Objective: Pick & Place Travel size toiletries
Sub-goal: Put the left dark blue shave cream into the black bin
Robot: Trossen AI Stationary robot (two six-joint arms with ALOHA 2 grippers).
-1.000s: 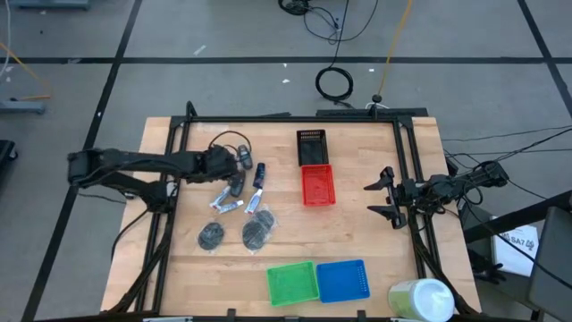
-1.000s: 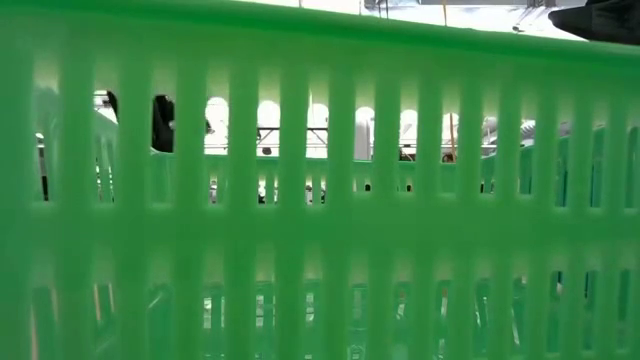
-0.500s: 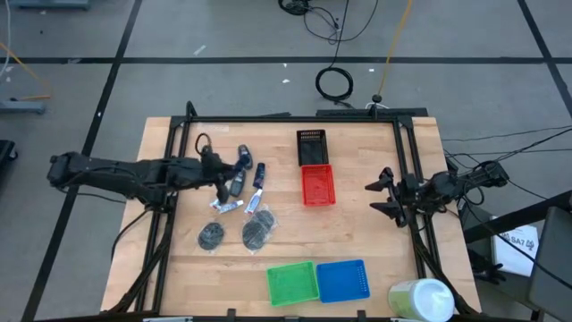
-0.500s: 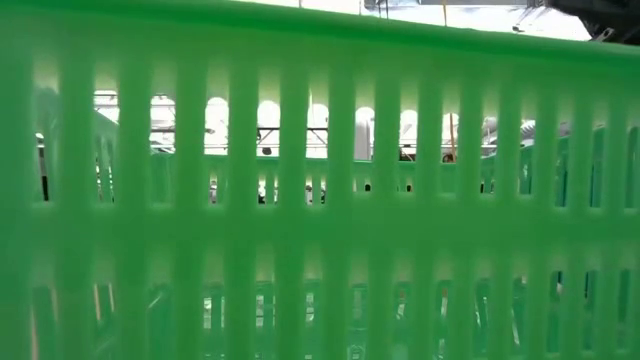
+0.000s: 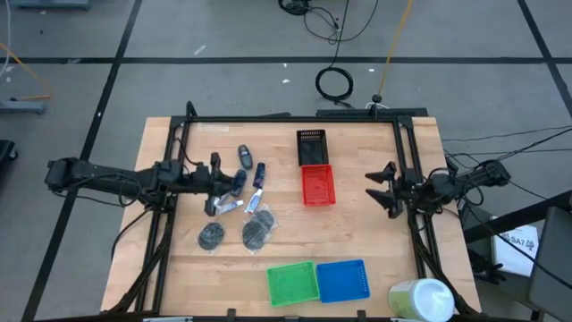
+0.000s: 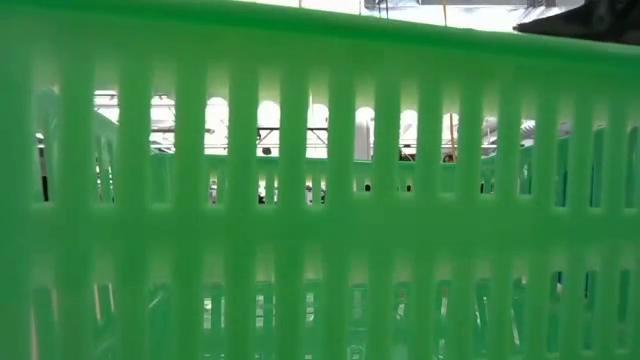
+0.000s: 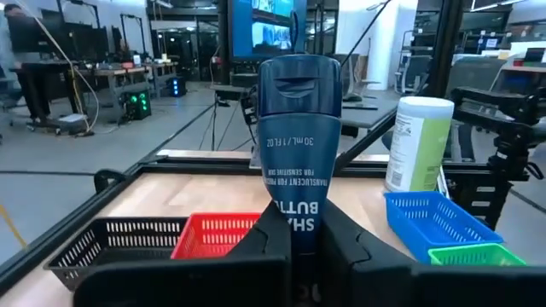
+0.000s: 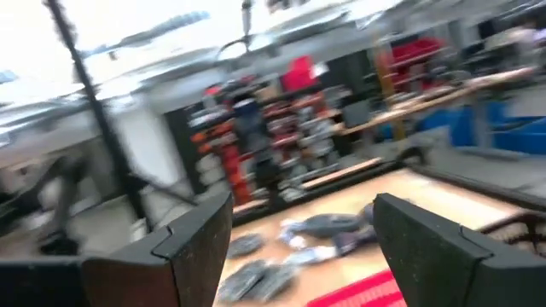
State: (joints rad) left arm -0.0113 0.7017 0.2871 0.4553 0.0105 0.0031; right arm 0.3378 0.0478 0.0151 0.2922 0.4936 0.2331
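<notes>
My left gripper [image 5: 220,183] reaches in from the table's left and is shut on a dark blue mini bottle [image 7: 299,128]. The other toiletries lie flat on the wood beside it: two mini bottles [image 5: 243,156] [image 5: 259,174], two thin white tubes [image 5: 229,206], a small bottle [image 5: 253,202] and round dark pads in clear wrap [image 5: 211,235] [image 5: 256,233]. My right gripper [image 5: 386,190] waits open at the table's right side, over its frame rail; in the right wrist view its gripper [image 8: 299,247] shows both fingers wide apart. My left gripper pinches the dark blue mini bottle's lower body [image 7: 300,223] between its two fingers [image 7: 345,243]. The fingers come level from the table's left and lie across the bottle. Its capped end [image 7: 299,77] sticks up above the fingertips.
A black basket [image 5: 311,143] and a red basket [image 5: 316,185] sit mid-table. A green basket [image 5: 292,282] and a blue basket [image 5: 343,279] stand at the near edge. The green basket's wall [image 6: 320,200] fills the low view. A white-and-green cylinder [image 5: 420,300] stands at the near right corner.
My left gripper has risen, turned, and come toward the near edge, away from the farthest bottle. It still is shut on the same bottle. My right gripper has shifted slightly toward the far edge.
</notes>
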